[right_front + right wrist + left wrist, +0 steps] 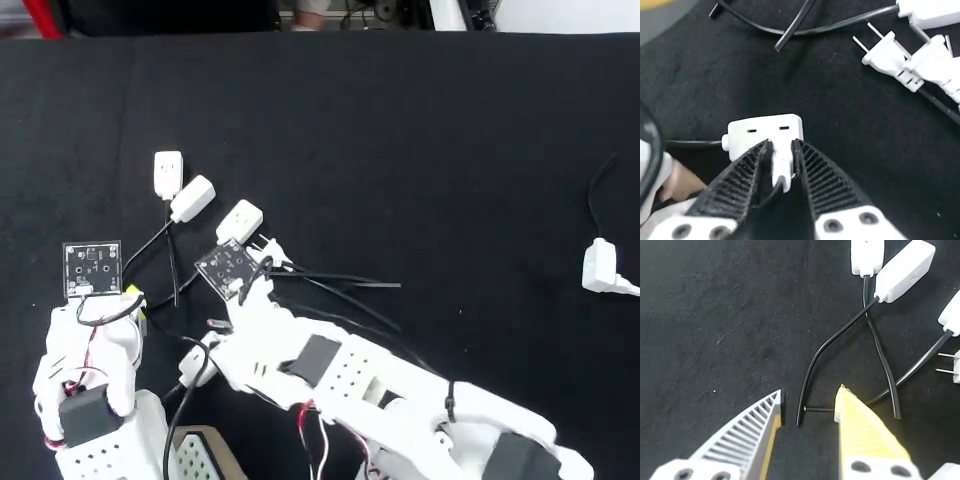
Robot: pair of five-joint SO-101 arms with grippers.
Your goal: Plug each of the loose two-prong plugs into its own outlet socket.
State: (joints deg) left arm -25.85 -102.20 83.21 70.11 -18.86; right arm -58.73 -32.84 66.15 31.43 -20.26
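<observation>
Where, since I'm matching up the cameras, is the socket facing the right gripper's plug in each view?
High view: socket, the lone white block at the right gripper's fingertips.
Left wrist view: socket, at most a sliver in the bottom right corner.
Right wrist view: socket, straight ahead of the right gripper.
Shared landmark: the loose plug beside it.

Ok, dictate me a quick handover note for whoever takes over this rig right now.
Left gripper: open, holding nothing, low over the black cloth, black cables just ahead of it.
Right gripper: shut on a white plug held against a socket block; whether it is seated is unclear.
Two loose plugs lie beside it; more sockets sit just beyond; another white piece lies alone across the table.
Done: nothing confirmed seated. Left: the loose plugs.
</observation>
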